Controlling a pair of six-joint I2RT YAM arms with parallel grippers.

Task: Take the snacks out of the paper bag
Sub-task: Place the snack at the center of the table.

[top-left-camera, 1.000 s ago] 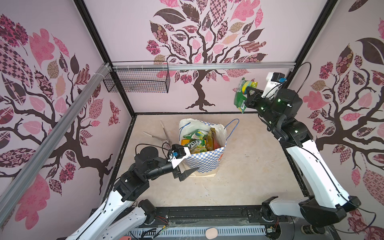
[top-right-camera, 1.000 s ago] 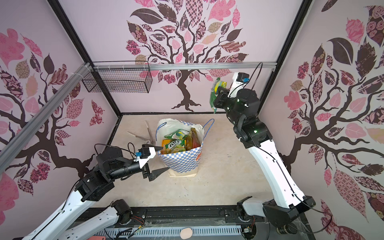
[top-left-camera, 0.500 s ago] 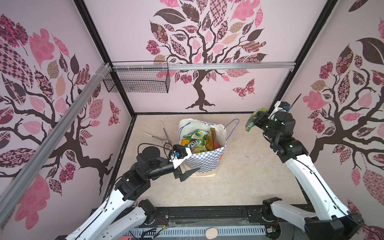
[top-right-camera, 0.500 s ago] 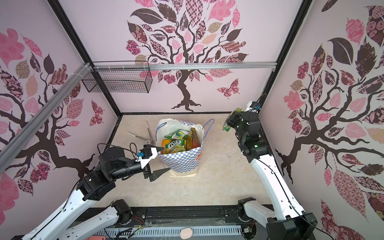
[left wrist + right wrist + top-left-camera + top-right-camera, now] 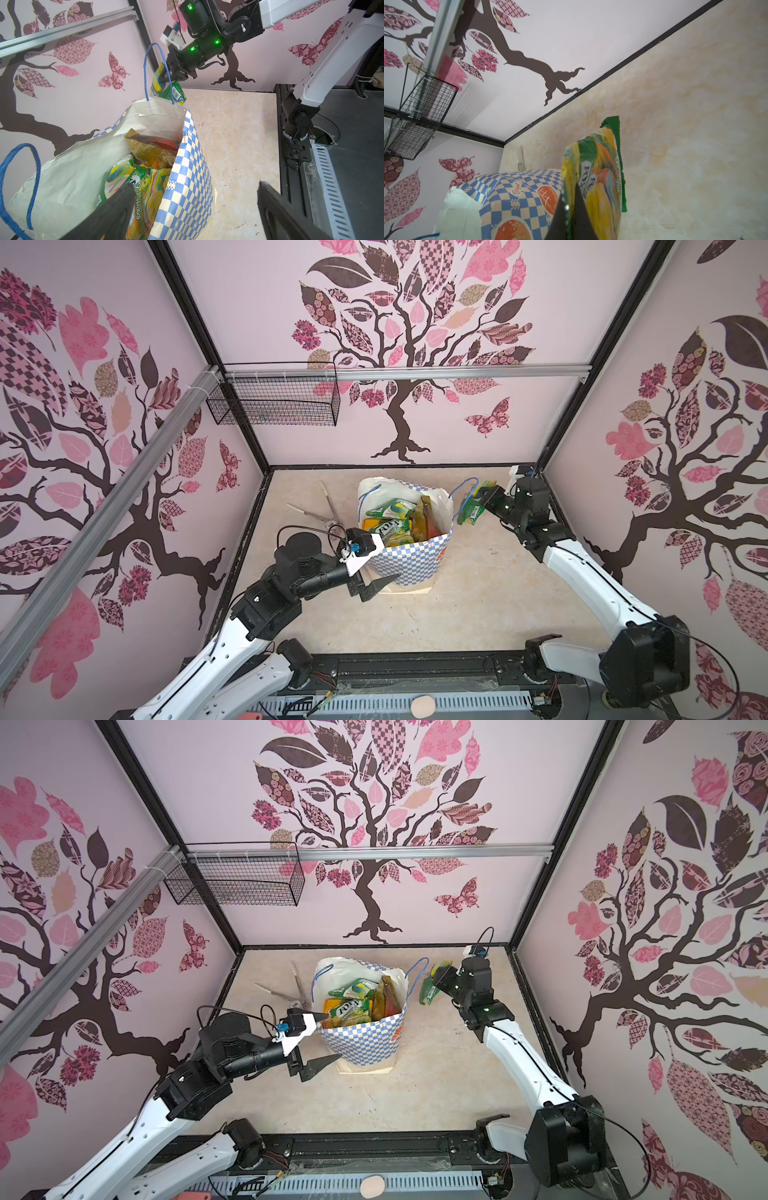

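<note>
The paper bag (image 5: 411, 560) (image 5: 365, 1044) stands upright mid-table, its mouth open. Several snacks (image 5: 392, 531) (image 5: 347, 1011) (image 5: 145, 187) fill it, green, yellow and gold, one marked FOX'S. My left gripper (image 5: 388, 558) (image 5: 329, 1036) (image 5: 193, 191) is open by the bag's near left corner. My right gripper (image 5: 478, 499) (image 5: 436, 979) (image 5: 164, 80) (image 5: 569, 207) is shut on a green fruit-print snack packet (image 5: 471, 508) (image 5: 429, 990) (image 5: 600, 176). That packet hangs just right of the bag (image 5: 508, 193), beside its blue handle (image 5: 158, 70).
Metal scissors (image 5: 328, 510) (image 5: 299, 990) lie on the table left of the bag, behind my left arm. A black wire basket (image 5: 274, 402) (image 5: 415, 124) hangs on the back-left rail. The right wall is close behind my right wrist.
My right arm has come down from high by the back wall, carrying the green packet, to beside the bag's right side. The left arm has barely moved.
</note>
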